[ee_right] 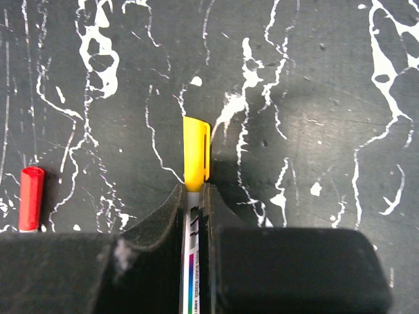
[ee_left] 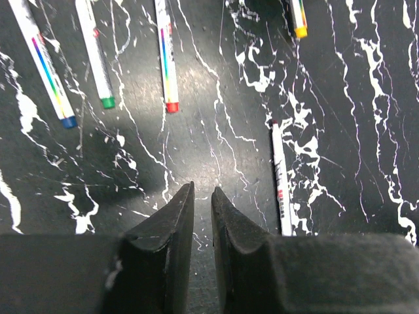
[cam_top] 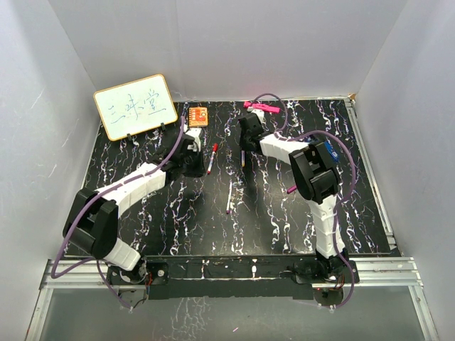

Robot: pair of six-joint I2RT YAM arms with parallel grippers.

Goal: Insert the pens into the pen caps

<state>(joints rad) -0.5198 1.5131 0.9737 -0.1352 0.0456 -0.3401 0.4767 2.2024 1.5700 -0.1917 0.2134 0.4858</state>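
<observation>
My right gripper [ee_right: 194, 188] is shut on a white-barrelled pen [ee_right: 192, 229] with a rainbow stripe. A yellow cap [ee_right: 196, 154] sits on that pen's front end, just beyond the fingertips and low over the table. In the top view the right gripper [cam_top: 245, 145] holds this pen [cam_top: 243, 159] at mid-table. My left gripper [ee_left: 202, 190] hovers over bare table, jaws a narrow gap apart with nothing between. Ahead of it lie pens with blue [ee_left: 69, 121], green [ee_left: 107, 102], red [ee_left: 171, 106] and yellow [ee_left: 300, 31] ends. Another pen [ee_left: 281, 180] lies to its right.
A red-capped pen [cam_top: 212, 158] lies between the grippers and a loose pen [cam_top: 229, 197] lies nearer the bases. At the back are a small whiteboard [cam_top: 135, 106], an orange object [cam_top: 198, 115] and a pink bar [cam_top: 258, 106]. White walls enclose the black marbled table [cam_top: 142, 227].
</observation>
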